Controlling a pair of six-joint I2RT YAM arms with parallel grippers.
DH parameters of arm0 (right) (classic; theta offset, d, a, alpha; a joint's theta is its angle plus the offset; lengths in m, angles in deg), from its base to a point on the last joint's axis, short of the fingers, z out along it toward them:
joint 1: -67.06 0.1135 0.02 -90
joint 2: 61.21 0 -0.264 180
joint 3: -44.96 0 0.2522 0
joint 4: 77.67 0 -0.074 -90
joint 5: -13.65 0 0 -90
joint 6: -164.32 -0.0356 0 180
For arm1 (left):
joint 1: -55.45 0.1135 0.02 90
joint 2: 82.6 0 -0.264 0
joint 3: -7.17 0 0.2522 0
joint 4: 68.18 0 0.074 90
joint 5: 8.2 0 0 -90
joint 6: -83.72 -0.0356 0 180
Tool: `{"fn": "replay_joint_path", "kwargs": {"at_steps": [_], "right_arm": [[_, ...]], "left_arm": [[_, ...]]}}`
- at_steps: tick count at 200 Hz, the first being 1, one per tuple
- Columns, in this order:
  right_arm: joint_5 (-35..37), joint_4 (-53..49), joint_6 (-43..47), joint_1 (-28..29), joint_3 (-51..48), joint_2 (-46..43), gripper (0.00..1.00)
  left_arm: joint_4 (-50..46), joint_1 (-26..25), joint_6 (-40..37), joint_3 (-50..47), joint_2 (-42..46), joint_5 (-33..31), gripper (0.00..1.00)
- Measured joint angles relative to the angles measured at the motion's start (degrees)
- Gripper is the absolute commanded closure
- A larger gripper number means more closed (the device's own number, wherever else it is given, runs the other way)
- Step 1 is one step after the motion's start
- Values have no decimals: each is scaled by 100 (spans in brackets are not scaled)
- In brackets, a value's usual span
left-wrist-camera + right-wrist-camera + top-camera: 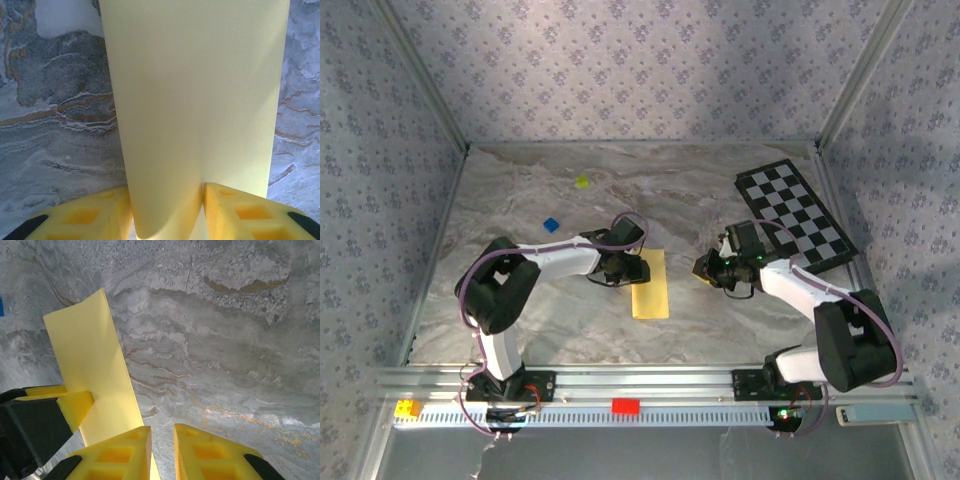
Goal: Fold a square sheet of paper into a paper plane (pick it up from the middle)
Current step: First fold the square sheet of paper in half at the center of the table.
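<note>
L hand (623, 266) resting part-open on left edge of the folded square sheet of paper (651, 288) mid-tabletop (720, 190), long axis near-far; R hand (706, 270) just right of it, fingers barely apart & empty, so prob nearer the free edge.

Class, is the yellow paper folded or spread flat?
Folded, it seems: from above, the paper shows as a narrow rectangle, not a square, one edge held down by the left gripper.
</note>
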Motion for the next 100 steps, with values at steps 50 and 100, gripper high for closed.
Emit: {"fn": "replay_joint_path", "kwargs": {"at_steps": [50, 100], "right_arm": [[-83, 0, 44, 66, 0, 133, 80], [-85, 0, 46, 114, 0, 197, 79]], "left_arm": [[-28, 0, 9, 33, -26, 2, 57], [-66, -24, 9, 68, -52, -15, 57]]}}
